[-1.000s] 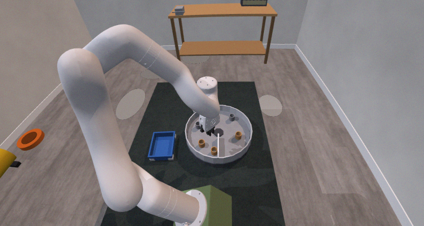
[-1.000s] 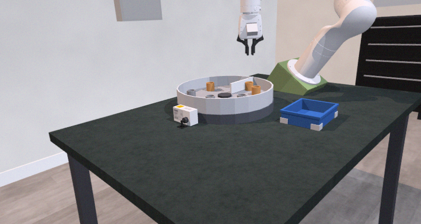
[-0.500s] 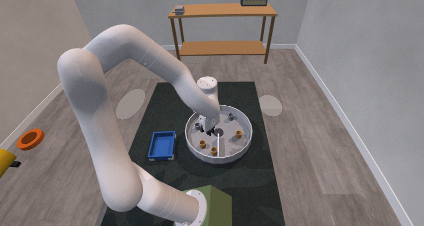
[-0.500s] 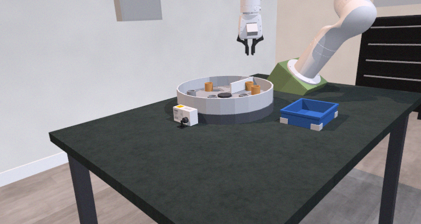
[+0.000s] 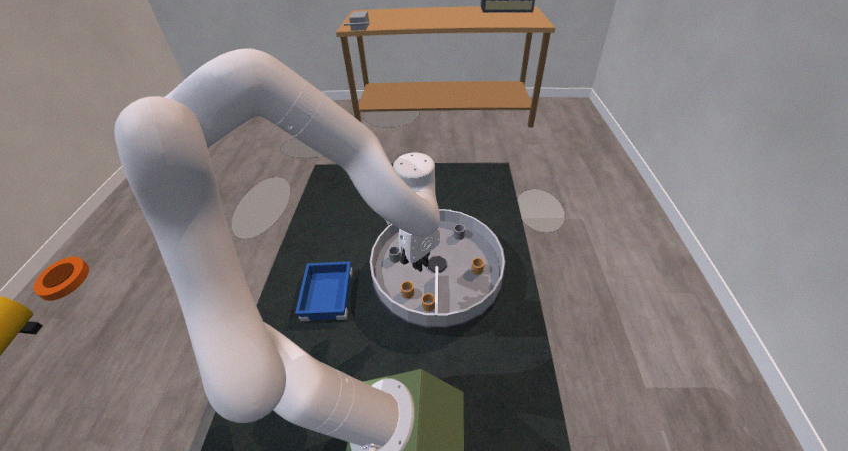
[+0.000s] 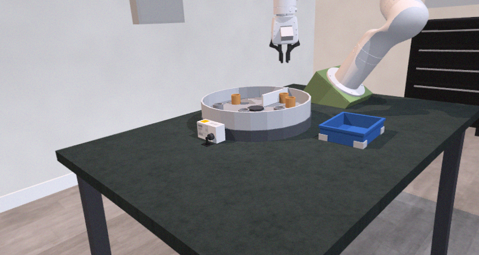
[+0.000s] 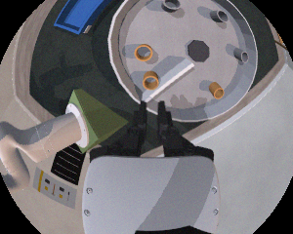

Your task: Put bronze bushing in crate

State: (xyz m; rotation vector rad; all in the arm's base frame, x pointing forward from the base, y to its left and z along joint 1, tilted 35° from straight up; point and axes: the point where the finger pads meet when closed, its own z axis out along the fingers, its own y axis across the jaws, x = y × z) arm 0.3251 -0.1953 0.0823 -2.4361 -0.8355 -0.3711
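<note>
My gripper point(image 5: 412, 264) point(image 6: 284, 61) point(image 7: 151, 109) hangs high above the turning table point(image 5: 470, 313) point(image 6: 255, 121) point(image 7: 161, 36), its fingers a small gap apart with nothing between them. One bronze bushing point(image 5: 407, 293) point(image 6: 290, 102) point(image 7: 136, 55) stands on the crate's side of the turning table. A second bronze bushing point(image 5: 428, 306) point(image 6: 283, 98) point(image 7: 149, 87) stands close beside the white divider. A third bronze bushing point(image 5: 477, 270) point(image 6: 235, 99) point(image 7: 217, 91) stands on the divider's other side. The blue crate point(image 5: 325, 291) point(image 6: 339, 138) point(image 7: 78, 15) shows no bushing inside.
Grey bushings point(image 5: 394, 256) point(image 5: 459, 234) also stand on the turning table; the exterior view and the wrist view show three. The low white divider point(image 5: 436, 292) point(image 6: 275, 96) point(image 7: 171, 82) runs from near the dark hub to the rim. A white box point(image 6: 214, 131) stands beside the turning table.
</note>
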